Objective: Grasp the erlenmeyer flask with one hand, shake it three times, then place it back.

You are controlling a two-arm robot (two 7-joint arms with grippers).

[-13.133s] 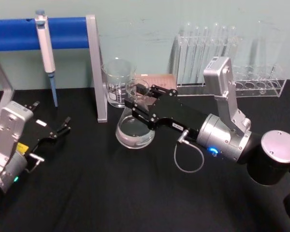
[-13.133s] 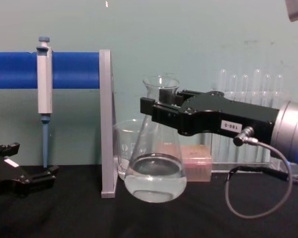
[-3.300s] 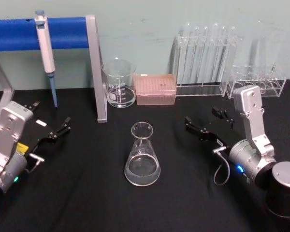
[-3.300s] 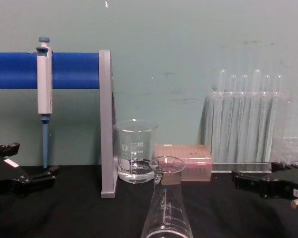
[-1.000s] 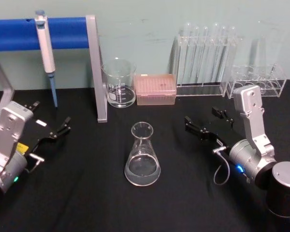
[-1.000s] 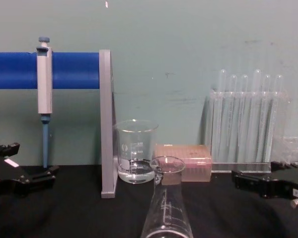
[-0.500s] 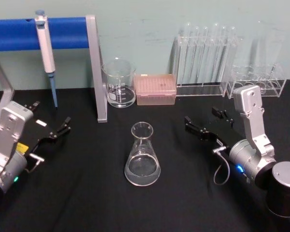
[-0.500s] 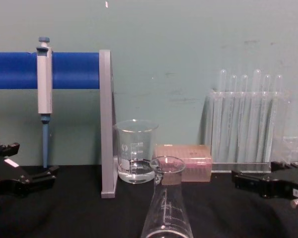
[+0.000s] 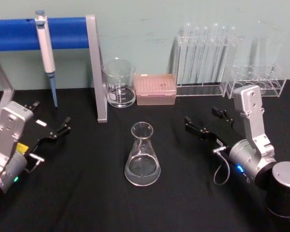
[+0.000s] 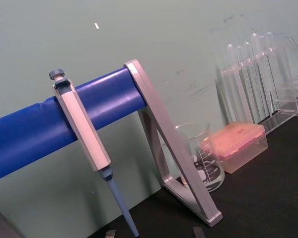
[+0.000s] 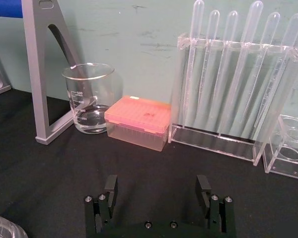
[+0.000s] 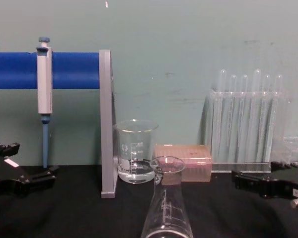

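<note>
The erlenmeyer flask (image 9: pixel 142 157) stands upright on the black table with a little clear liquid in its base; its neck and rim (image 12: pixel 167 198) rise from the bottom edge of the chest view. My right gripper (image 9: pixel 208 121), the hand with the silver wrist, hangs open above the table well to the flask's right, nothing between its fingers (image 11: pixel 111 187). A sliver of the flask's base (image 11: pixel 2 230) shows in the right wrist view. My left gripper (image 9: pixel 50 121) hangs open at the table's left, far from the flask.
A glass beaker (image 9: pixel 119 83), a pink tip box (image 9: pixel 155 89) and test tube racks (image 9: pixel 205 58) line the back wall. A blue bar on a grey stand (image 9: pixel 94 67) holds a pipette (image 9: pixel 46 48) at the back left.
Long before, my right gripper held the flask lifted near the beaker. Over the last seconds the flask stands free on the table and nothing moves.
</note>
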